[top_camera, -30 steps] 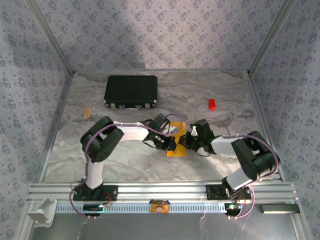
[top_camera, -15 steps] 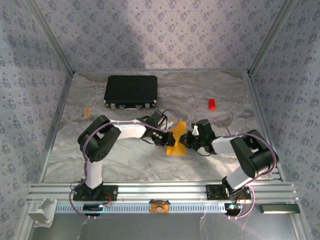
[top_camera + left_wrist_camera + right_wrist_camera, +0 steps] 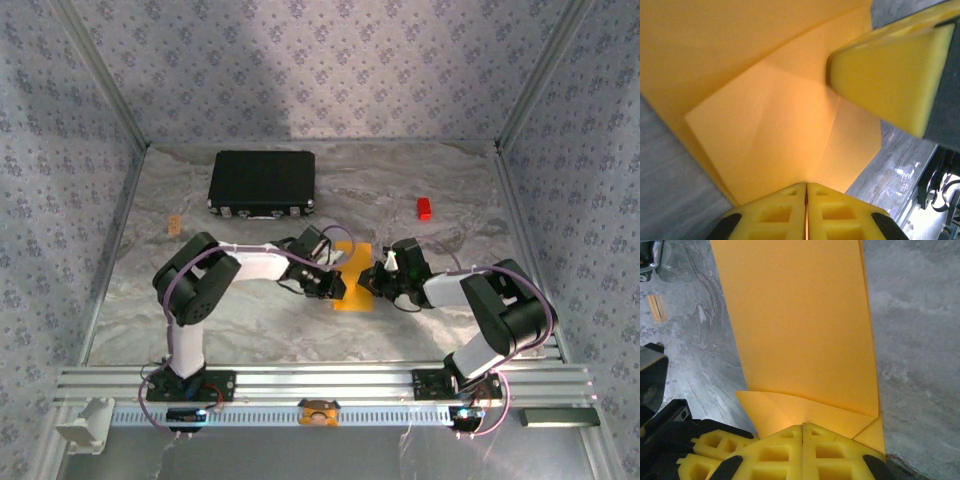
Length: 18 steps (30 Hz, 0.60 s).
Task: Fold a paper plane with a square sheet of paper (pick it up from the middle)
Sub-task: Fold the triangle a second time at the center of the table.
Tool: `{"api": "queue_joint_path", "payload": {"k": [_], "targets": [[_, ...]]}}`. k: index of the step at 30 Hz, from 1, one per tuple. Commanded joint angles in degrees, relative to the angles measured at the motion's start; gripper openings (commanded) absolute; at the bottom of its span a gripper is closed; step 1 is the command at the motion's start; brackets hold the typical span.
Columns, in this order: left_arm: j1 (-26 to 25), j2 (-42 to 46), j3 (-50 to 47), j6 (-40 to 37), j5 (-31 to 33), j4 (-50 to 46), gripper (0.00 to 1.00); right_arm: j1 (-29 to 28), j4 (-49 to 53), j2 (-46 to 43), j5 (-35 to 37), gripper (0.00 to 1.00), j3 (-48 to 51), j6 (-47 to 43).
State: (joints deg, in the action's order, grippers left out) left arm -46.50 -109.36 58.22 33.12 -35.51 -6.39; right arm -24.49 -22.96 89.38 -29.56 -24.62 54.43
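Now | paper (image 3: 352,300) | between left end effector (image 3: 338,290) and right end effector (image 3: 372,285)

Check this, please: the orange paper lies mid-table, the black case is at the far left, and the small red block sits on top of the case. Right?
One thing is wrong: the small red block lies on the bare table at the far right, apart from the black case, as the top external view shows. The rest holds.
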Motion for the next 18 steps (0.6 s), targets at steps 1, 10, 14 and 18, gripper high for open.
{"api": "queue_joint_path", "payload": {"k": [1, 10, 14, 18], "targets": [[-0.35, 2.62, -2.21, -3.08, 1.18, -6.42, 0.10, 0.87, 4.86, 1.94, 3.77, 0.00, 1.06, -0.65], [-1.39, 4.86, -1.98, -7.40, 2.31, -11.05, 0.10, 0.94, 5.01, 2.11, 3.68, 0.00, 0.73, -0.76], [-2.21, 5.29, -1.31, -8.00, 2.21, -11.45, 0.09, 0.97, 5.38, 2.03, 3.68, 0.00, 0.52, -0.84], [-2.36, 8.05, -1.26, -6.73, 3.82, -9.44, 0.08, 0.94, 5.21, 2.10, 3.13, 0.00, 0.41, -0.91]]}}
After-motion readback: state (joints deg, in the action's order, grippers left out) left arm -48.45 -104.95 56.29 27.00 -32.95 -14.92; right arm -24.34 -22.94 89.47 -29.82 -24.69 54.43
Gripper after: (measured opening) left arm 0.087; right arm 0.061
